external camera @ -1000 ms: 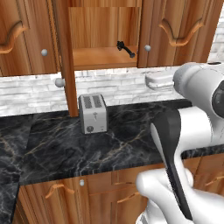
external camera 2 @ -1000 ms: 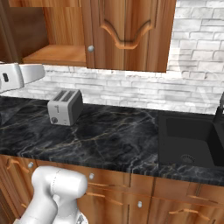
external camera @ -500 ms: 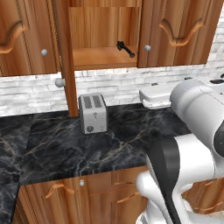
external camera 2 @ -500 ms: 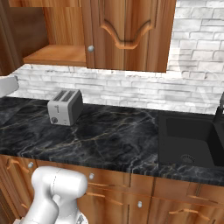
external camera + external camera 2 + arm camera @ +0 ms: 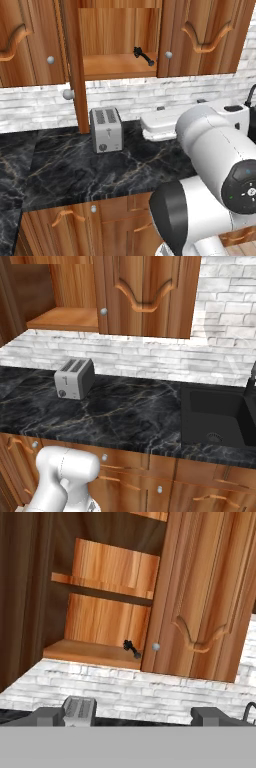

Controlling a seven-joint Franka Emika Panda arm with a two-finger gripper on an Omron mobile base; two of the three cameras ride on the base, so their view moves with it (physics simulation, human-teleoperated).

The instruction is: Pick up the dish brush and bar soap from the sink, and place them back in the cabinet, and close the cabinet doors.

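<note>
The dish brush (image 5: 143, 55) (image 5: 131, 648), small and black, lies at the right end of the cabinet's lower shelf (image 5: 117, 66) (image 5: 90, 652). In the hand view my gripper (image 5: 129, 717) looks up at it from well below, with its fingertips (image 5: 47, 716) far apart and nothing between them. The left cabinet door (image 5: 71, 65) stands swung out; the right door (image 5: 200, 597) beside the brush looks shut. At the right lies the black sink (image 5: 220, 416), and what I see of its basin is bare. The bar soap is out of view.
A silver toaster (image 5: 106, 130) (image 5: 75, 377) stands on the black marble counter (image 5: 125, 416) under the cabinet. The arm's white wrist (image 5: 162, 122) hangs just right of it. The dark faucet (image 5: 250, 383) rises at the sink's right. Lower drawers (image 5: 75, 220) run along the front.
The arm has swung: its hand left the right base view at the left edge and came closer to the toaster in the left base view. The jaws stayed wide. The brush has not moved.
</note>
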